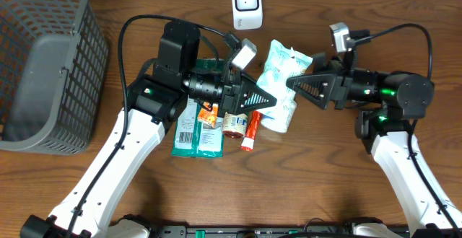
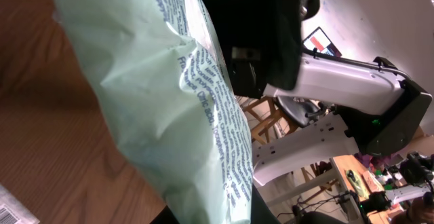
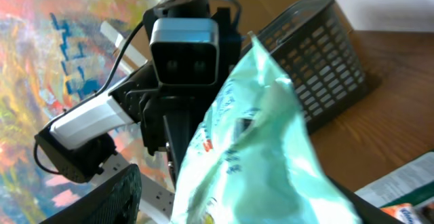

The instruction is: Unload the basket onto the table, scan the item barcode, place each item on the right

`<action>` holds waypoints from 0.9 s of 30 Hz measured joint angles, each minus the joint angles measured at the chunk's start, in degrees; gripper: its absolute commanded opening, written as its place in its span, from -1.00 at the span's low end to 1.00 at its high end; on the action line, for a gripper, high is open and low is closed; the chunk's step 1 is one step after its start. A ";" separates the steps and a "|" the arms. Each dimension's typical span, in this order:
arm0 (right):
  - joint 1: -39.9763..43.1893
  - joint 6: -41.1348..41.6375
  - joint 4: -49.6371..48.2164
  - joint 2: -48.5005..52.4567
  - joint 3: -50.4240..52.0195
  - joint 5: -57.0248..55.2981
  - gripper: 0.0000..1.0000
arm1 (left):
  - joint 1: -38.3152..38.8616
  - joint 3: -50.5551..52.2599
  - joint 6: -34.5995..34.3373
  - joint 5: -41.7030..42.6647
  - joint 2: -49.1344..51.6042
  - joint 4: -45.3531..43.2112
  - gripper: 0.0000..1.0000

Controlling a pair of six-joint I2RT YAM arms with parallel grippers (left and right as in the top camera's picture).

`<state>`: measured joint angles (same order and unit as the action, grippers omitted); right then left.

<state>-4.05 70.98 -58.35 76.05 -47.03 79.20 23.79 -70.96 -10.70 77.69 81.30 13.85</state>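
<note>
Left gripper (image 1: 273, 101) is clamped tight on the pale green bag (image 1: 280, 72). The bag sits in front of the white scanner (image 1: 246, 5), slightly to its right, between both grippers. Right gripper (image 1: 291, 84) meets the bag's other edge, also front-right of the scanner; its jaws are more than half open. Green packet (image 1: 202, 138) and red tube (image 1: 250, 131) lie in front of the scanner. Grey basket (image 1: 43, 65) stands far left of the scanner.

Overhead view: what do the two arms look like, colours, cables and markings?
Both the left arm and right arm have white lower links, black joint housings with a small green light, and black triangular jaws. A black cable loops over each. Each wrist carries a small pale camera. No markings are readable.
</note>
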 measured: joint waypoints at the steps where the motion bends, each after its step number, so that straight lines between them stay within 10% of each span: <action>1: -0.31 -0.02 0.00 0.00 0.00 -0.07 0.36 | 0.00 0.00 0.00 0.00 0.00 0.00 -0.85; 14: -0.66 -1.14 1.18 0.02 0.00 -1.49 -0.72 | 0.00 0.00 0.20 0.37 0.00 0.00 -0.85; 27: -0.66 -4.57 1.09 0.02 0.00 -1.86 -0.98 | 0.00 0.00 2.14 -2.91 0.00 1.22 -0.41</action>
<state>-4.71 66.41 -57.25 76.07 -47.03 77.34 23.79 -70.96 -8.56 74.78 81.30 15.07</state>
